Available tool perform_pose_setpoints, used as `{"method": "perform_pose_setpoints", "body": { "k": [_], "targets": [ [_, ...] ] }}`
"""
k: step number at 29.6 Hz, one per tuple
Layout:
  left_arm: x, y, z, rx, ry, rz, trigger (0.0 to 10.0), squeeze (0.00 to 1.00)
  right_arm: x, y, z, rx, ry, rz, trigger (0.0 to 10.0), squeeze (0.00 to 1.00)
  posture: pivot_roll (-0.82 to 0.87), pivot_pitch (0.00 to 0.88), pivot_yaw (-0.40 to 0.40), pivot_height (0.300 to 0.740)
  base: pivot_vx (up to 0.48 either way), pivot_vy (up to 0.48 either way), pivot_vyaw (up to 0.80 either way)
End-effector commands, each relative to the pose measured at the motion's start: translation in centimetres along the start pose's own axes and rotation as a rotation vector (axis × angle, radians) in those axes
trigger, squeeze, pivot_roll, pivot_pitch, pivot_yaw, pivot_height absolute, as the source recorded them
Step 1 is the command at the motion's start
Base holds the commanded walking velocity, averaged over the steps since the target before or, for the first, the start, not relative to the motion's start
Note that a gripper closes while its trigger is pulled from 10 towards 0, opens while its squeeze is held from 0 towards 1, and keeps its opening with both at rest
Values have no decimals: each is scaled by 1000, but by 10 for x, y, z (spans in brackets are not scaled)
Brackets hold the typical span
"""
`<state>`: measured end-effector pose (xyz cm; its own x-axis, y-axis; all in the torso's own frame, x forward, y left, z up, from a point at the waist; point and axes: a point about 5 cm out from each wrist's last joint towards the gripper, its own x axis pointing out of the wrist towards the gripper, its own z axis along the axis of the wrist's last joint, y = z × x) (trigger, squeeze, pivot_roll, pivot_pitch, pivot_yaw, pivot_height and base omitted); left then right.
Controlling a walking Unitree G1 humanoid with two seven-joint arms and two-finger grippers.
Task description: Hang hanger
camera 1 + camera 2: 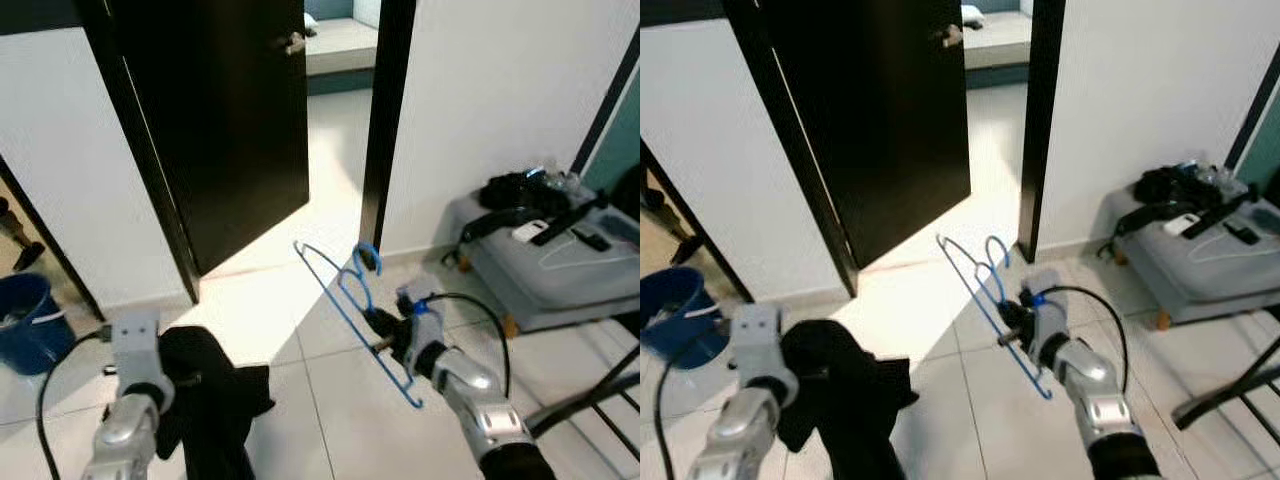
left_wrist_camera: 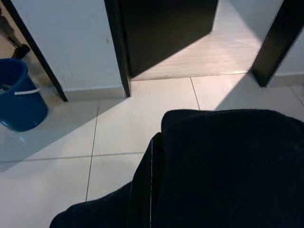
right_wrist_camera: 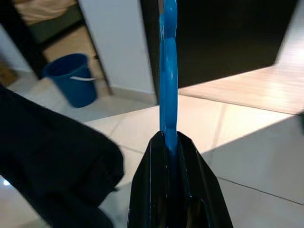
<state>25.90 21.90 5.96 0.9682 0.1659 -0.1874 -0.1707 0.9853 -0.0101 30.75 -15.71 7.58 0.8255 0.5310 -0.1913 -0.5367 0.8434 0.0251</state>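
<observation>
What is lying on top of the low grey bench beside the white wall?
On the low grey bench lie a black bag, a small white device, a black remote and a thin white cable. Anything beneath the bag is covered.

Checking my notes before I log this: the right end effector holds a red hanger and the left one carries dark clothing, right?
Not quite: the hanger is blue, as the right wrist view shows. The right end effector does grip it, and the left end effector does carry the dark clothing.
</observation>
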Motion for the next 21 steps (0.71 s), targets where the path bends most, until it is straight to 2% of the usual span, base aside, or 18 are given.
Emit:
{"method": "perform_pose_setpoints", "body": {
  "k": [1, 21],
  "targets": [
    [0, 1, 2, 7, -15, 2, 10000, 0, -1, 0, -2, 13, 3, 3, 10000, 0, -22, 0, 39, 740, 0, 0, 756],
    [1, 1, 1, 5, -17, 7, 10000, 0, 0, 2, -3, 7, 8, 39, 10000, 0, -20, 0, 39, 740, 0, 0, 756]
  ]
}}
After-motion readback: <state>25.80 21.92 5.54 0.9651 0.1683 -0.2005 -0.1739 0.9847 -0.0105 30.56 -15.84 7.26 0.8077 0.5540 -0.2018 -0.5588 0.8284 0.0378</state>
